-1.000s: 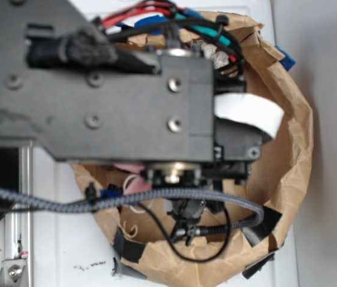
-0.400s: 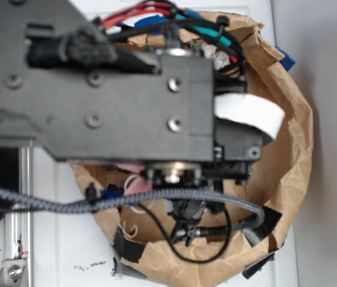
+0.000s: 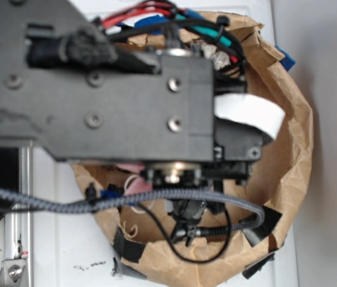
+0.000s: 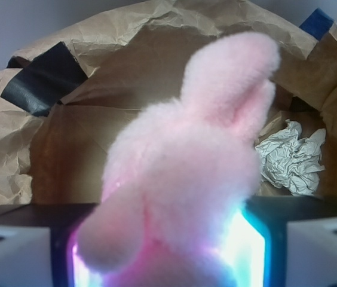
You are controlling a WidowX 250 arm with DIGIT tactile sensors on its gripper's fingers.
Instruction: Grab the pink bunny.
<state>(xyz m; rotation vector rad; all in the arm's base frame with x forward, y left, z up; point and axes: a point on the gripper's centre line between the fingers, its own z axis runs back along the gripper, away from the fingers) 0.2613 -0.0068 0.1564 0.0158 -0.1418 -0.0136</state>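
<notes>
The pink bunny fills the middle of the wrist view, a fluffy pink plush with one ear sticking up. It sits between the two glowing pads of my gripper, whose jaws press against it on both sides. In the exterior view the black arm covers most of the scene. Only a strip of pink, the bunny, shows under the arm's lower edge. The gripper itself is hidden there.
Everything sits inside a crumpled brown paper bag with black tape patches on its wall. A crumpled white paper ball lies to the right of the bunny. Cables hang over the bag's near side.
</notes>
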